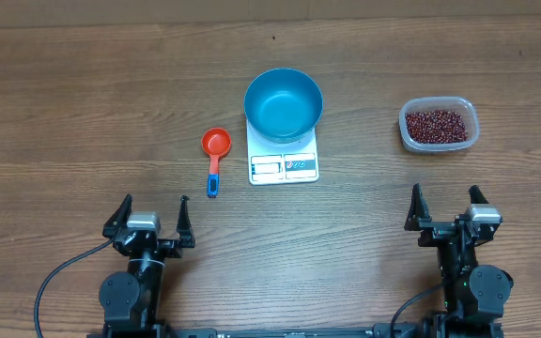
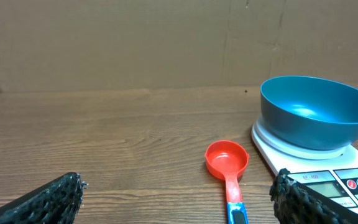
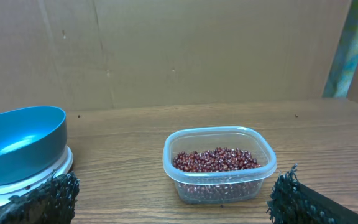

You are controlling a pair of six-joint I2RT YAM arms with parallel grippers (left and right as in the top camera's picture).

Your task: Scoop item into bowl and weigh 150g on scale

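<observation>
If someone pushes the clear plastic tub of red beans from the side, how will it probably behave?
The clear tub looks thin-walled, so it may flex if squeezed. Low and wide, it would likely slide on the wooden table rather than tip. The beans lie below its rim, so they would probably shift, not spill.

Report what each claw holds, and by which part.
Nothing is held. The left claw and right claw both stand open and empty; the red scoop lies untouched on the table beside the scale.

Even bright light, soft shadows, sharp focus, faint glare
</observation>
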